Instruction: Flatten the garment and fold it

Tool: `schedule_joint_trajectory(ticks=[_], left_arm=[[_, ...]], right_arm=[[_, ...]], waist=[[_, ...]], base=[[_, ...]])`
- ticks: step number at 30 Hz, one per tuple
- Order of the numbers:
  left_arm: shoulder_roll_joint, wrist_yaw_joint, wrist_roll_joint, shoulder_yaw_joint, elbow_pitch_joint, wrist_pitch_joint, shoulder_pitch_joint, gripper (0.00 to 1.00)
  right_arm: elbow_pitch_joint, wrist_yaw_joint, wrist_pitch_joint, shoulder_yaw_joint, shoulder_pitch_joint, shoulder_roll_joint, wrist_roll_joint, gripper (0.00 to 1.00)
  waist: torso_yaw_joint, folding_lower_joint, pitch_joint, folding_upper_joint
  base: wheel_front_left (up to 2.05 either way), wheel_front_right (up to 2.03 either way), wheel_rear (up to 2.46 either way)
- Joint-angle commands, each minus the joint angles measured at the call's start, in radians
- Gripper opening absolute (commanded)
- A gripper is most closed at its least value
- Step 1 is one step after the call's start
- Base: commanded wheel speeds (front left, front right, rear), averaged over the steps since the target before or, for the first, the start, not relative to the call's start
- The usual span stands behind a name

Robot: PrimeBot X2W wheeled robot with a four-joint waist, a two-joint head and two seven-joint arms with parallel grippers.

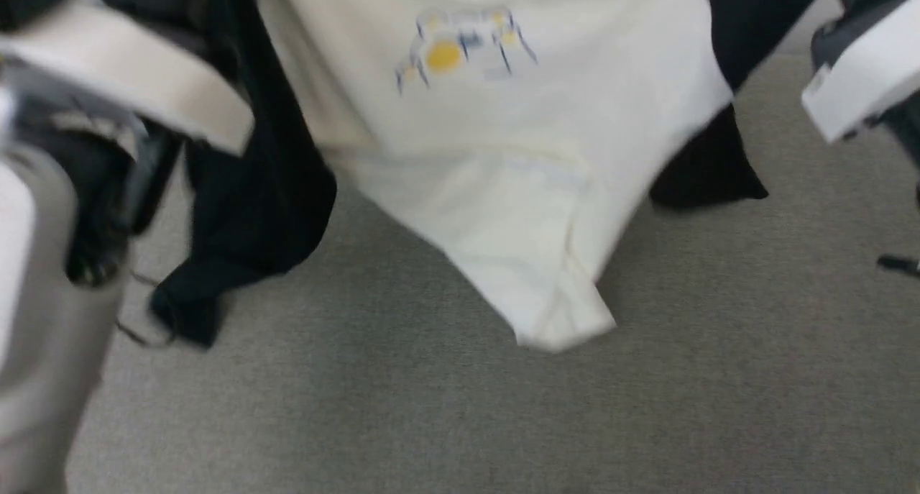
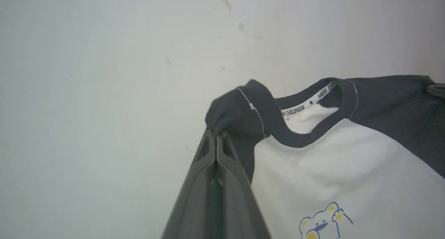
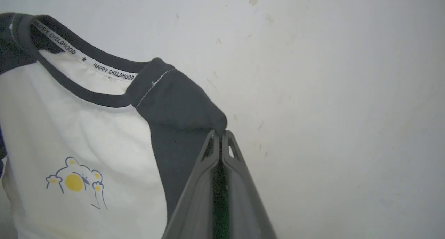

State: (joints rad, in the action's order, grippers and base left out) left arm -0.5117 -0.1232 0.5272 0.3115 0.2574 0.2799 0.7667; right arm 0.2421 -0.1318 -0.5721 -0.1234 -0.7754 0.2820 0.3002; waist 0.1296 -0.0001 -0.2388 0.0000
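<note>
Left claw point(image 2: 216, 136) and right claw point(image 3: 220, 134) each clamp a black shoulder of the garment point(image 1: 503, 156), holding it aloft.
It hangs spread above the grey surface point(image 1: 460, 422); flattening looks to be in hand, and the next move likely calls for laying it down hem first.

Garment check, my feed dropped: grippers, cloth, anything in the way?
Left gripper shut on one black shoulder, right gripper shut on the other. Garment hangs unfolded between them, white front out. Nothing seen in its way.
</note>
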Motion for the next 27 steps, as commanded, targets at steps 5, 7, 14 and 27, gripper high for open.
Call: schedule_joint_trajectory(ticks=[5, 7, 14, 27], left_arm=[[0.002, 0.053, -0.011, 0.019, -0.139, 0.103, 0.269, 0.0], [0.011, 0.063, -0.004, 0.025, -0.197, 0.141, 0.345, 0.0], [0.017, 0.091, -0.013, 0.048, -0.374, 0.224, 0.534, 0.0], [0.014, 0.096, -0.069, 0.044, -0.498, 0.158, 0.727, 0.0]], right_arm=[[-0.075, 0.001, -0.026, -0.036, -0.2, 0.012, 0.015, 0.0], [-0.122, 0.001, -0.037, -0.038, -0.262, 0.009, 0.017, 0.0], [-0.303, 0.001, -0.051, -0.075, -0.455, 0.006, -0.01, 0.0], [-0.487, 0.001, -0.016, -0.108, -0.677, 0.017, -0.087, 0.0]], waist=[[-0.103, 0.0001, 0.078, 0.0], [-0.116, 0.0001, 0.077, 0.0], [-0.157, 0.0001, 0.036, 0.0], [-0.18, 0.0001, -0.18, 0.0]], base=[[0.0, 0.0, 0.0], [0.0, 0.0, 0.0], [0.0, 0.0, 0.0], [0.0, 0.0, 0.0]])
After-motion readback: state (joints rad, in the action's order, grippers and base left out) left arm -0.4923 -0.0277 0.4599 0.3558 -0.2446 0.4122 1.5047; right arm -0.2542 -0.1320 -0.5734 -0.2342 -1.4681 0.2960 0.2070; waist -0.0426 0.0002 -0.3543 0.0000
